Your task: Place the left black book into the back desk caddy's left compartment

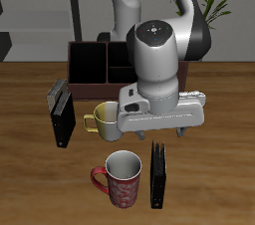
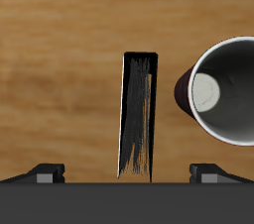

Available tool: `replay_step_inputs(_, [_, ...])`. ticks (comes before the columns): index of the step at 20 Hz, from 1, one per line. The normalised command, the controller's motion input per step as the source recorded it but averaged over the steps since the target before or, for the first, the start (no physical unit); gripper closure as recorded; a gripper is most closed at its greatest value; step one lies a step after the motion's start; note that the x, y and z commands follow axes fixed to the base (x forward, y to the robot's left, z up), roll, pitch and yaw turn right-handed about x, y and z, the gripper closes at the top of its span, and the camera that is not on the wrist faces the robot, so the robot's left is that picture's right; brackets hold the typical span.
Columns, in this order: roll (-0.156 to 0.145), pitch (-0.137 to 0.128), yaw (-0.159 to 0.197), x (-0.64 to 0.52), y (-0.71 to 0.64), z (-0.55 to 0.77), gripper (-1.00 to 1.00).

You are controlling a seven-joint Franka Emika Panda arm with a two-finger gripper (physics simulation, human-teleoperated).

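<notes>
Item: left black book [image 1: 158, 174]. It stood upright on edge near the table's front edge, just beside the red mug [image 1: 120, 177] and well apart from the back caddy [image 1: 88, 62].

Gripper [image 1: 165, 129]: it hung above the book with nothing in it and its fingers [image 2: 46, 172] spread wide. The book [image 2: 137, 114] lay between their lines in the wrist view.

Left compartment: not identified, since the arm hid much of the caddy.

Other items: a second black book [image 1: 62, 114] and a yellow mug [image 1: 100, 119] stood farther back.

Hazards (judged, not seen):
- The book was thin and tall, so an off-centre descent would likely tip it over.
- The red mug [image 2: 223, 89] sat close, and a wide finger might clip its rim.
- A grip too near one end would let the book swing during the carry.
- The yellow mug lay near the likely route to the caddy.
</notes>
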Motion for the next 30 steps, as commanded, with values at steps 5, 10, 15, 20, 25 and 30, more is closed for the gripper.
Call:
replay_step_inputs(5, [-0.005,0.005,-0.006,-0.01,-0.02,-0.11,-1.0])
replay_step_inputs(10, [-0.01,0.015,-0.003,0.03,-0.05,-0.16,-1.0])
replay_step_inputs(15, [-0.005,0.013,-0.005,0.03,-0.03,-0.13,-1.0])
replay_step_inputs(20, [-0.004,0.015,-0.006,0.03,0.0,-0.15,-1.0])
replay_step_inputs(25, [0.002,0.024,0.008,0.03,0.07,-0.19,-1.0])
replay_step_inputs(30, [0.009,0.019,-0.001,0.03,0.02,-0.09,-1.0])
